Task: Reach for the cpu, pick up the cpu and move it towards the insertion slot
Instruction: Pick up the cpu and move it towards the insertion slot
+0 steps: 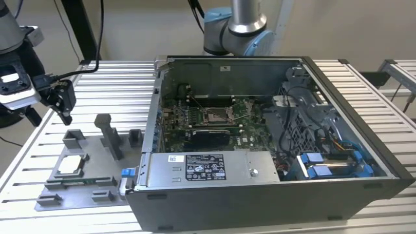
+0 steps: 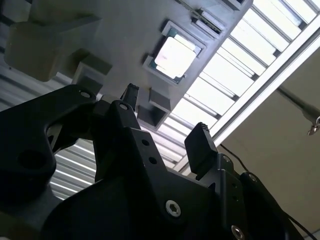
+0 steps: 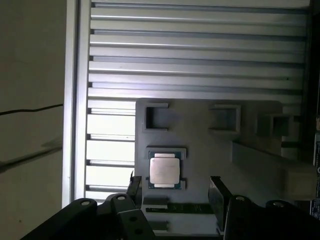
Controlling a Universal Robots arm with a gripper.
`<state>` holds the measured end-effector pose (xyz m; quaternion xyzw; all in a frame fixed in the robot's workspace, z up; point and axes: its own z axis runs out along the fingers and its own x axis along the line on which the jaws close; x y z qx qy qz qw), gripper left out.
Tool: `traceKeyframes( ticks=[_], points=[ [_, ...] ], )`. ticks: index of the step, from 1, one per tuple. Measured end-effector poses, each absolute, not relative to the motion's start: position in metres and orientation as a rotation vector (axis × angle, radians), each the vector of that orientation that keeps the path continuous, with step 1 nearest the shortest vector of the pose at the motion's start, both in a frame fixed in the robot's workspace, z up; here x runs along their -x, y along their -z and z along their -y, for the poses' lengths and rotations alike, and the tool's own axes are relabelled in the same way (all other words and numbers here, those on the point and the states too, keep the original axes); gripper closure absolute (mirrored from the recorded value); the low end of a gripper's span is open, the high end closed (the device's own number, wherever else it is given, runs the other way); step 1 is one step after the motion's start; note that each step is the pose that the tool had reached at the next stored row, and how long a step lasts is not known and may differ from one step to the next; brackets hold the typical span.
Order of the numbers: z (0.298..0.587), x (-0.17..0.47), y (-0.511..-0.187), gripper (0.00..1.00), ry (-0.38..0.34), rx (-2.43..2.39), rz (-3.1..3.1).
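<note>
**Exterior view.** The gripper hangs above the slatted table at the exterior view's left. It is over the far end of a grey fixture plate and touches nothing. The cpu lies flat and face up in a square nest on this plate, well apart from the gripper. An open computer case stands just beside the plate, on the exterior view's right. The case holds a green circuit board. The board carries the insertion slot, a silvery frame with a dark centre. A silvery box with a label sits against the near wall of the case.

**Second wrist view.** The gripper is spread wide, and nothing sits between its two black fingers. The cpu lies beyond the fingertips and clear of them, seated in its framed nest on the fixture plate.

**First wrist view.** The gripper stands with its jaws apart, and the cpu lies roughly in line with the gap between them. The cpu is close to square, so no long axis stands out. Its edges run parallel to the edges of the fixture plate. A raised frame borders the cpu on two opposite sides. Two further square pockets lie on the plate beyond the cpu.
</note>
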<state>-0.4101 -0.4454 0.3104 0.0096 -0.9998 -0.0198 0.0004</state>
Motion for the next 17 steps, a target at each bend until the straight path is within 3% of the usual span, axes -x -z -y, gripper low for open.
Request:
traceKeyframes(
  ticks=[17],
  points=[
    [0.4454, 0.4101, -0.3037, 0.0, 0.062, -0.03, 3.14]
  ],
)
